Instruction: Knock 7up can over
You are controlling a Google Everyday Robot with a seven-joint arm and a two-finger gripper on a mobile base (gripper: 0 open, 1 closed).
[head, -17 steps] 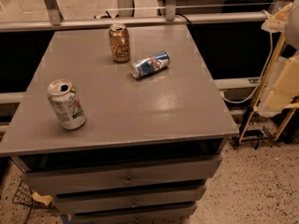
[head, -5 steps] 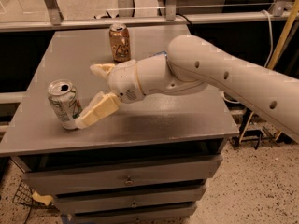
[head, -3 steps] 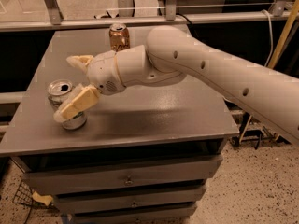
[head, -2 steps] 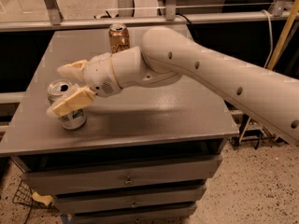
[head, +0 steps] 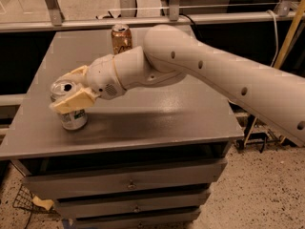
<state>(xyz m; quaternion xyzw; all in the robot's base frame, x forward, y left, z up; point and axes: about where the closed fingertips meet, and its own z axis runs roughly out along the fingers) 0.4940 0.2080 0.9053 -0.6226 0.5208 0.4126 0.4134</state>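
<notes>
Showing the gripper (head: 60, 93) at the near left part of the surface (head: 171, 120), reaching in from the right on the long white arm (head: 214, 73). Closing the fingers (head: 75, 100) on the 7up can (head: 74, 119) and straddling its top: placing one finger across the near side of the rim and the other behind it on the far side. Leaving actual contact with the metal impossible to confirm. Locating the 7up can upright close to the near left corner of the surface, with the long axis vertical and the silver top facing up. Placing the can immediately left of the wrist, right at the fingertips, with its upper part inside the gap and its lower body showing below the near finger. Leaving the brown-gold can (head: 121, 38) upright at the far edge, well apart and out of the path. Judging the coming move as a grasp on the upper part of the can. Judging a sweep toward the left or near edge as risking a roll off the surface after toppling, given the closeness of the corner
</notes>
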